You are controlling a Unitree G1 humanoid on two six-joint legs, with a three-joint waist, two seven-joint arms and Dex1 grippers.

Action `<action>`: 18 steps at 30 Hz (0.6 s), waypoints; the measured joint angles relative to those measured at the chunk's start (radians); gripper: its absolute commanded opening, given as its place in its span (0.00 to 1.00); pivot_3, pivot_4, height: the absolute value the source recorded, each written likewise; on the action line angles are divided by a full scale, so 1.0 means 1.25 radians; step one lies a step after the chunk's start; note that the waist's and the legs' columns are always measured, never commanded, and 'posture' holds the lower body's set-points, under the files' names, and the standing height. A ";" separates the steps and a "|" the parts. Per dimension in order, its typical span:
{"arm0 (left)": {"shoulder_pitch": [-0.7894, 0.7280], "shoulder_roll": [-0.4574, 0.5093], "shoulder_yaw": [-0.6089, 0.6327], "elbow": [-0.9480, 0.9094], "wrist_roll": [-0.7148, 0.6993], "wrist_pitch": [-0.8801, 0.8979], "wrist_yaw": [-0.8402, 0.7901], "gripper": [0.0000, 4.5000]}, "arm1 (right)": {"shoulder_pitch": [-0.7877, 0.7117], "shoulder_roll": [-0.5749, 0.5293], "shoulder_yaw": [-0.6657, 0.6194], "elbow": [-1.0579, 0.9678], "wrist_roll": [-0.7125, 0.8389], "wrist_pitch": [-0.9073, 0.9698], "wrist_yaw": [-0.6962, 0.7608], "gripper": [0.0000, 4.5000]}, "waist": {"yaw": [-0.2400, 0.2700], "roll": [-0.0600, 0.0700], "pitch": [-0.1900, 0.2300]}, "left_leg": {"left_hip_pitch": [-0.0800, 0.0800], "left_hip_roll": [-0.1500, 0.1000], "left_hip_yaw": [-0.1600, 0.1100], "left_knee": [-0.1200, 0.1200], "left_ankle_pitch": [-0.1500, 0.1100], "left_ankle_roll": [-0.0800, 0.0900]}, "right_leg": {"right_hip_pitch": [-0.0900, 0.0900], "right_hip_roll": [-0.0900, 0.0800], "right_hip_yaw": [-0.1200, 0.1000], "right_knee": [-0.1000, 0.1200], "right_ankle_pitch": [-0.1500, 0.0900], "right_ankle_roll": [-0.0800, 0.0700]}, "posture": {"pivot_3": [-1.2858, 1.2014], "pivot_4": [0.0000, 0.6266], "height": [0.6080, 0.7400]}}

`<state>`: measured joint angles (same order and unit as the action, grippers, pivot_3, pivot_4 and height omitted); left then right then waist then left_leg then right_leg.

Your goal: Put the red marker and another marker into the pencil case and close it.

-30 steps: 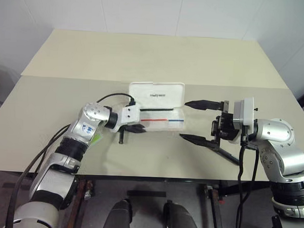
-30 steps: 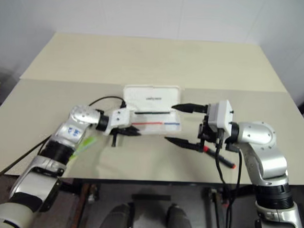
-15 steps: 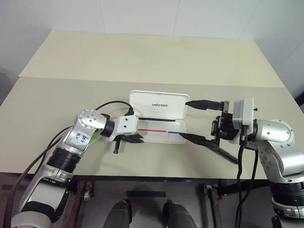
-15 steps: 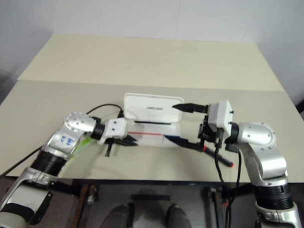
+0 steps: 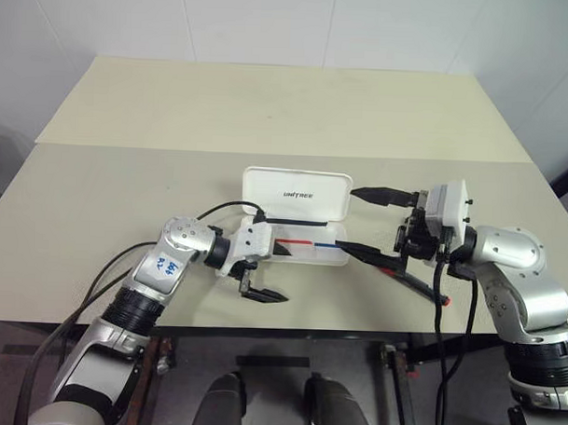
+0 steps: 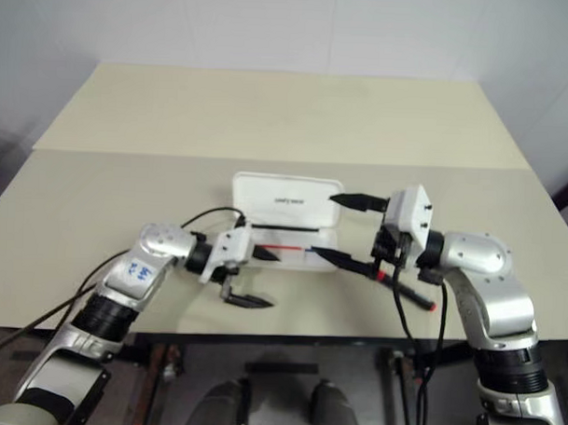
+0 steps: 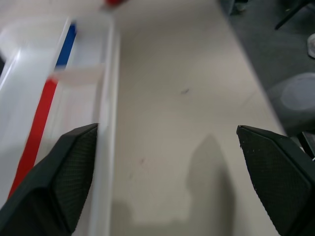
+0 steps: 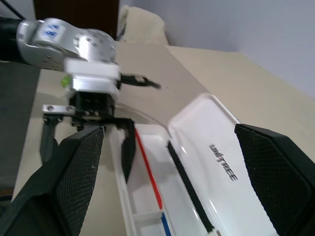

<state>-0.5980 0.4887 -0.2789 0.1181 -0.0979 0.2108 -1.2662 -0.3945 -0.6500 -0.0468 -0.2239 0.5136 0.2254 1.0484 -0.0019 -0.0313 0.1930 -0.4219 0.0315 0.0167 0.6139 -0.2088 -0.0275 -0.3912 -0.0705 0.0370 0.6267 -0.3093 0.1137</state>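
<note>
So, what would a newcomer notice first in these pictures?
The open white case in the middle of the table, its lid up and red and blue stripes inside. An open gripper flanks each end: the left gripper at its near left corner, the right gripper at its right end.

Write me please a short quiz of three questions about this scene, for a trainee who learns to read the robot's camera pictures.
1. True or false: the pencil case is closed.
2. Where does the red marker lie?
A. inside the case
B. on the table, below the right gripper
C. in the grip of the left gripper
3. Fill in: the fingers of both grippers stand ____.

Key: 1 false, its lid stands up. 2 B. 3 open, and they hold nothing.
</note>
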 measured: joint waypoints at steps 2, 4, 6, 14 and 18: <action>0.012 0.000 0.006 -0.003 -0.013 -0.010 0.003 1.00 | 0.009 -0.005 0.000 -0.003 -0.002 0.021 -0.015 1.00 | 0.000 0.000 0.000 | 0.000 0.000 0.000 0.000 0.000 0.000 | 0.000 0.000 0.000 0.000 0.000 0.000 | 0.52 0.24 1.00; 0.020 -0.002 0.011 -0.004 -0.021 -0.016 0.006 1.00 | 0.017 -0.017 -0.001 -0.004 -0.007 0.048 -0.029 1.00 | 0.000 0.000 0.000 | 0.000 0.000 0.000 0.000 0.000 0.000 | 0.000 -0.001 0.000 0.000 0.000 0.000 | 0.52 0.24 1.00; 0.022 -0.002 0.024 -0.006 -0.033 -0.030 0.009 1.00 | 0.028 -0.040 -0.005 -0.007 -0.005 0.088 -0.040 1.00 | 0.001 0.000 0.000 | 0.000 0.000 0.000 0.000 0.000 0.000 | 0.000 -0.001 0.000 0.000 0.000 0.000 | 0.52 0.24 1.00; 0.027 0.001 0.084 -0.002 -0.076 -0.102 0.021 1.00 | 0.110 -0.116 -0.064 0.030 -0.017 0.106 -0.012 1.00 | 0.000 0.000 0.000 | 0.000 -0.001 0.001 0.000 0.000 0.001 | 0.000 -0.001 0.000 -0.001 0.000 0.000 | 0.52 0.24 1.00; 0.035 0.000 0.084 0.014 -0.076 -0.129 0.027 1.00 | 0.123 -0.116 -0.064 0.047 -0.027 0.082 -0.004 1.00 | -0.001 0.000 0.000 | 0.000 0.000 0.001 0.000 0.000 0.001 | 0.000 0.000 0.000 0.000 0.000 0.000 | 0.52 0.24 1.00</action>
<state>-0.5540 0.4892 -0.1737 0.1353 -0.1924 0.0496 -1.2322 -0.2412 -0.7956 -0.1273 -0.1657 0.4800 0.3283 1.0430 -0.0035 -0.0312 0.1930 -0.4214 0.0313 0.0173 0.6139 -0.2091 -0.0268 -0.3910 -0.0704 0.0372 0.6264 -0.3095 0.1134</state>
